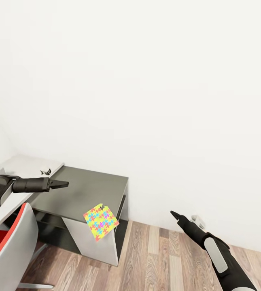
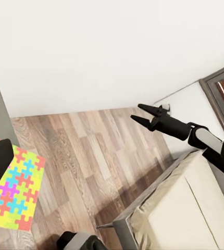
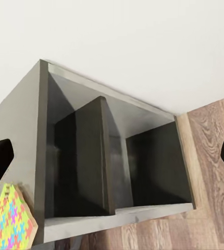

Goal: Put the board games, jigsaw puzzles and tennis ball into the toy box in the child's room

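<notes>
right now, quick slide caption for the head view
Jigsaw puzzle overhanging the dark grey side desk's front corner, both arms raised empty.

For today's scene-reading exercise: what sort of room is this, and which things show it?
Probably a child's bedroom: a bed, a dark desk and a bright jigsaw puzzle at the desk's front corner.
</notes>
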Controlling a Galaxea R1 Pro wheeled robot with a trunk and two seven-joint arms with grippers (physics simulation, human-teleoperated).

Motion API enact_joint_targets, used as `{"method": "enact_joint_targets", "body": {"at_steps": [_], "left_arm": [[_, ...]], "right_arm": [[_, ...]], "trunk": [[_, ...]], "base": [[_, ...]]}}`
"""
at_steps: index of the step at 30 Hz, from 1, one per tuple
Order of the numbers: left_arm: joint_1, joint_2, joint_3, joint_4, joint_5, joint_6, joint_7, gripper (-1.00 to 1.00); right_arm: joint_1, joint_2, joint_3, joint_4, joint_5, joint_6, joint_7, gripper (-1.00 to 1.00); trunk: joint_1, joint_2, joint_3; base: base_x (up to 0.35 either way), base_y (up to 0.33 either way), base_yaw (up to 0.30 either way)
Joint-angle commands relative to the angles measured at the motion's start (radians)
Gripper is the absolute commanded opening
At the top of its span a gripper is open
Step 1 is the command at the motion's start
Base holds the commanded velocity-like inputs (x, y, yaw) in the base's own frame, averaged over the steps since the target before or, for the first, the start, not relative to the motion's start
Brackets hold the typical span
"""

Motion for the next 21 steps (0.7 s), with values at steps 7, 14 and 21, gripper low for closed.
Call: {"method": "enact_joint_targets", "body": {"at_steps": [7,14,21], "left_arm": [[0.023,-0.005,-0.009,-0.005,0.028,0.014,-0.002,1.0],[0.028,0.001,-0.008,-0.008,0.048,0.015,-0.002,1.0],[0.029,0.001,-0.008,-0.011,0.051,0.014,-0.002,1.0]], "right_arm": [[-0.001,0.0,-0.004,0.0,-0.005,0.007,0.034,1.0],[-0.001,-0.001,-0.008,0.0,-0.006,0.006,0.04,1.0],[-0.001,0.0,-0.01,0.0,-0.007,0.005,0.041,1.0]], "trunk": [[0.001,-0.002,0.009],[0.001,-0.002,0.021],[0.001,-0.002,0.033]], "base": [[0.0,0.0,0.0],[0.0,0.0,0.0],[0.0,0.0,0.0]]}}
